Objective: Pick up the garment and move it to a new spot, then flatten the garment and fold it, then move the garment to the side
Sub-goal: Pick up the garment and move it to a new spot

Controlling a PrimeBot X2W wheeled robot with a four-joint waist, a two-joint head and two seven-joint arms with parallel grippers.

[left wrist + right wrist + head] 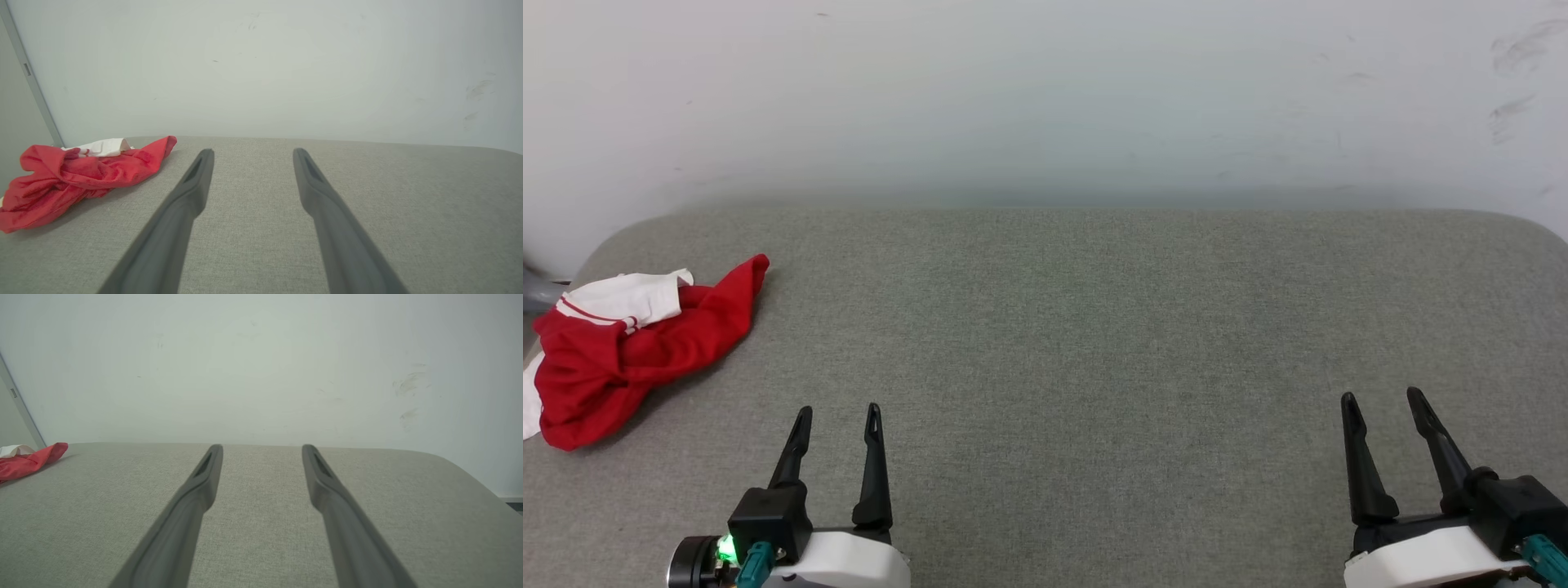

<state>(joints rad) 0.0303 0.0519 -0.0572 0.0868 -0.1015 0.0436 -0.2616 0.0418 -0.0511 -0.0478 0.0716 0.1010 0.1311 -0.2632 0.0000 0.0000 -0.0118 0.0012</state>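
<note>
No text, label, number or sign is legible. The garment [621, 359], crumpled at the left edge of the surface [1094, 327], presents plain red and white cloth.

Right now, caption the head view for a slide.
Crumpled garment lies far left; left gripper and right gripper open, empty.

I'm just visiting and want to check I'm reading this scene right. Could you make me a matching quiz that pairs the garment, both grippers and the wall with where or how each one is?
Things:
1. garment
2. left gripper
3. right gripper
4. wall

Descriptions:
A. pale and scuffed, behind the grey surface
B. open and empty, lower right of the head view
C. crumpled in a heap at the surface's left end
D. open and empty, lower left, nearer the garment

Pairs: 1-C, 2-D, 3-B, 4-A
</note>
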